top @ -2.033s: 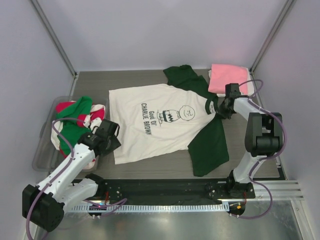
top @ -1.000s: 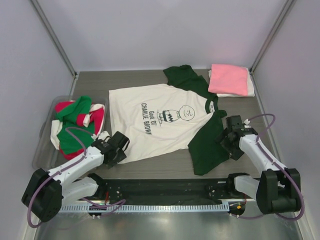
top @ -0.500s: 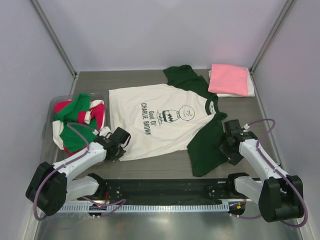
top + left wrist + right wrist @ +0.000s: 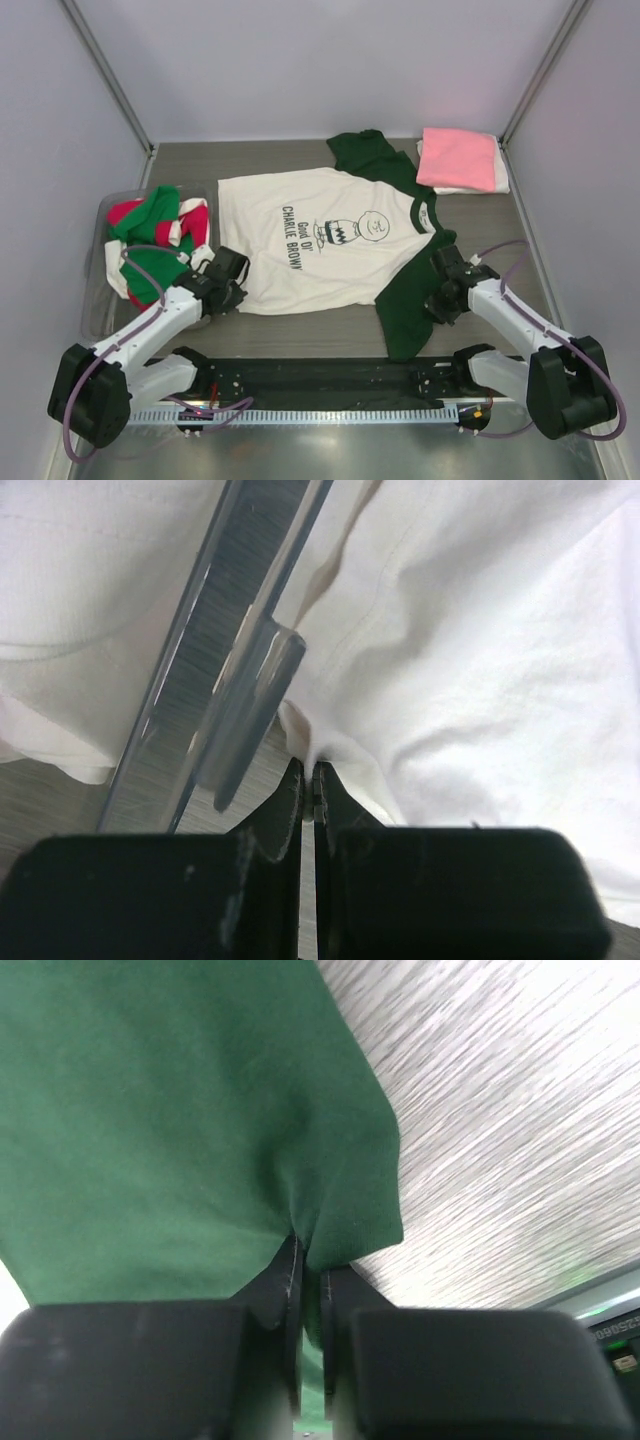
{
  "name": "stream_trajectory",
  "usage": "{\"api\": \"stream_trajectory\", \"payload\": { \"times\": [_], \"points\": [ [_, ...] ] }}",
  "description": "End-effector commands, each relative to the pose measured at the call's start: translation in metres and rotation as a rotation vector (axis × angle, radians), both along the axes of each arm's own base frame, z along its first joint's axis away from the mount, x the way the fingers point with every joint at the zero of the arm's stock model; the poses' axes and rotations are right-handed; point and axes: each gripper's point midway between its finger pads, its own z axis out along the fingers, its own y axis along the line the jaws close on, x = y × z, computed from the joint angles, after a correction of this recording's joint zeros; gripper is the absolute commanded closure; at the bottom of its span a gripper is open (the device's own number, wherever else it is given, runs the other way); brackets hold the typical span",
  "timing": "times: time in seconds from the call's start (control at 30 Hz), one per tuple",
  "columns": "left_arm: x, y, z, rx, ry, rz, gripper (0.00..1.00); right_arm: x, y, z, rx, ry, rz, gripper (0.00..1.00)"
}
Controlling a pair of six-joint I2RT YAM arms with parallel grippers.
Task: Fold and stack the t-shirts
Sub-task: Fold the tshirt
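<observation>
Nearest, the left gripper is clenched on the hem corner of the cream-white cloth t-shirt with dark green sleeves, which is spread flat mid-table. The right gripper pinches its near sleeve. At left, a clear plastic tub holds crumpled red, green and white shirts. A folded pink t-shirt lies far right.

- t-shirt: soft matt cloth, cream body lightly wrinkled, dark green sleeves smooth.
- tub: clear glossy plastic, smooth.
- surface: grey, streaked wood-like grain, slight sheen.
- left claw and right claw: black, matt, smooth, plastic-looking.
</observation>
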Motion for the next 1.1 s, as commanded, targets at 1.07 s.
{"api": "stream_trajectory", "payload": {
  "times": [1.07],
  "points": [
    [0.007,-0.001,0.092,-0.046,-0.091,-0.021,1.00,0.080,0.025,0.165,0.019,-0.387,0.213,0.99]
  ]
}}
